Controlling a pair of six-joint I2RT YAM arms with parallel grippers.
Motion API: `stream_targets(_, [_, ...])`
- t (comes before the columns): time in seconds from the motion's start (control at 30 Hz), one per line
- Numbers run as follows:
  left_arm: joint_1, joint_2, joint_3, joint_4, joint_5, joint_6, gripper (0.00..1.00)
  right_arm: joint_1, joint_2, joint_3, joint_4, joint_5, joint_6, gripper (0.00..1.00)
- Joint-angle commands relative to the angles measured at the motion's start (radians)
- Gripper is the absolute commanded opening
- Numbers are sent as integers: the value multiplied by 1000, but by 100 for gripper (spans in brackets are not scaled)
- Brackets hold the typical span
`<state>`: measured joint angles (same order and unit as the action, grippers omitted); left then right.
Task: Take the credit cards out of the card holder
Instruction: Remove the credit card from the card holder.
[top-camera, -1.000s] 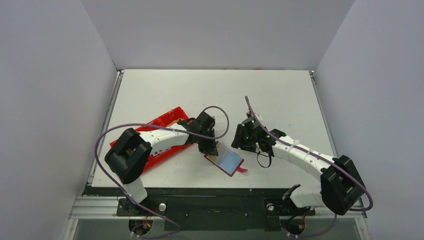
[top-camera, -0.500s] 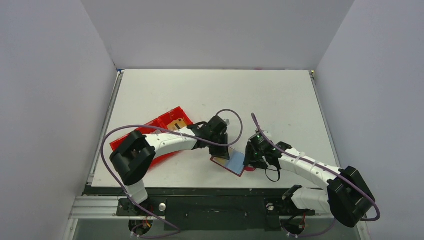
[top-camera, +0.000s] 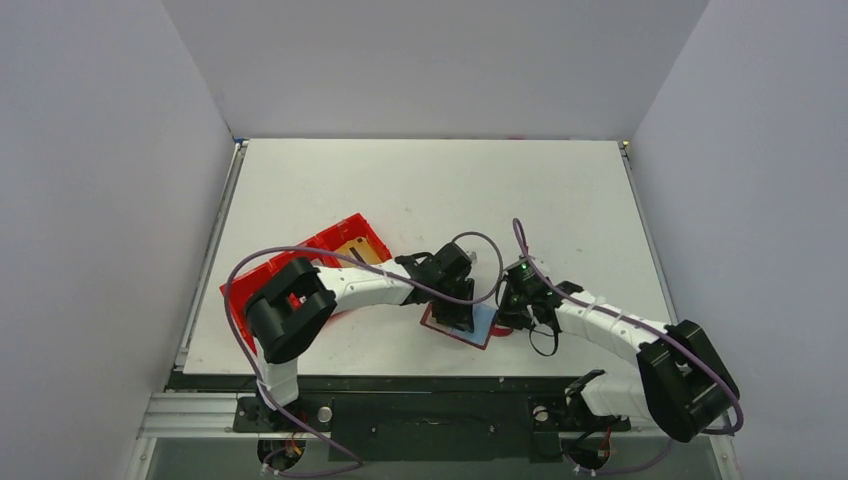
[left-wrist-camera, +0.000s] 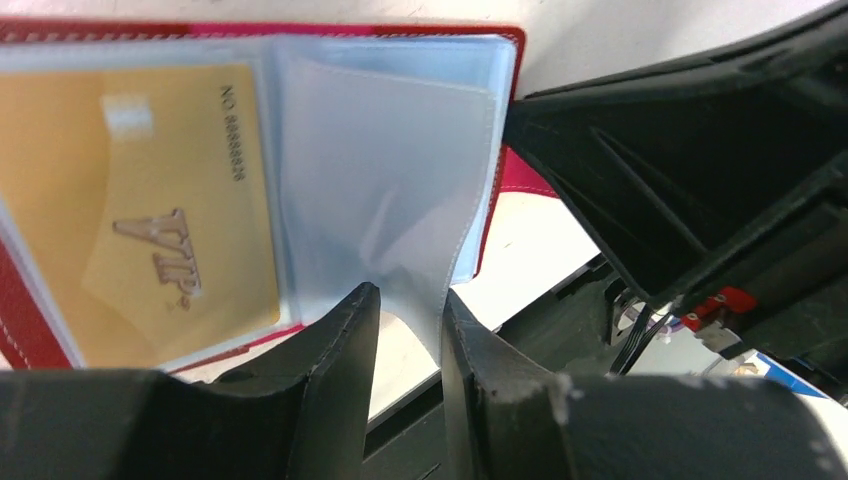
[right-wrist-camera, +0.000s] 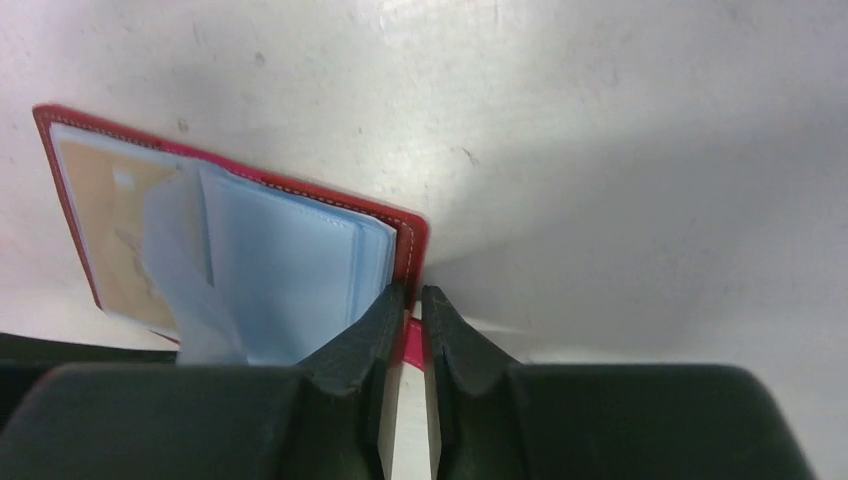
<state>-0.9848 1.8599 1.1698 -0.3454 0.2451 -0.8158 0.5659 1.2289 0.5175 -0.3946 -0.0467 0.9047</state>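
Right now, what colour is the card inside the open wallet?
The card is tan-gold, clearest in the left wrist view.

One gold card (left-wrist-camera: 140, 210) (top-camera: 352, 249), one card holder (right-wrist-camera: 405, 245)

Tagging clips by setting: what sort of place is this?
Probably a lab robot cell: white table boxed in by plain grey panels, two arms bolted to a metal frame at its near edge, a card holder and red tray.

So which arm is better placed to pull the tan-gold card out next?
Probably left. The left gripper straddles a pale blue-grey sleeve beside the tan-gold card; the right gripper pinches the dark red folding card holder.
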Motion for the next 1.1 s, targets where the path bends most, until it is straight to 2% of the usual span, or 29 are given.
stream_targets(0.0, [-2, 26, 79, 54, 14, 4, 27, -51, 90, 49, 65, -1, -69, 9])
stream_targets(0.13, [0, 65, 126, 51, 13, 0, 29, -82, 191, 115, 93, -9, -119, 8])
stream_targets(0.17, [0, 80, 134, 50, 14, -1, 32, -88, 202, 124, 97, -9, -128, 8])
stream_targets(0.23, [0, 105, 166, 43, 17, 3, 35, -113, 226, 147, 95, -20, -144, 12])
stream_targets(0.27, [0, 114, 183, 37, 19, 5, 38, -132, 227, 160, 89, -24, -152, 18])
stream_targets(0.47, [13, 80, 208, 25, 17, 9, 46, -196, 134, 211, -7, -16, -190, 37])
stream_targets(0.6, [43, 7, 191, -2, 1, 13, 50, -205, 69, 246, -71, -16, -201, 42])
stream_targets(0.8, [110, -149, 118, -114, -86, 38, 53, -192, -18, 269, -118, -55, -180, 43])
stream_targets(0.87, [135, -189, 90, -172, -126, 42, 53, -161, -31, 279, -118, -77, -156, 43])
stream_targets(0.93, [160, -229, 42, -195, -137, 41, 48, -93, -21, 298, -114, -91, -132, 43])
stream_targets(1.07, [195, -263, -68, -152, -100, 40, 29, 58, 32, 308, -19, -139, -53, 43])
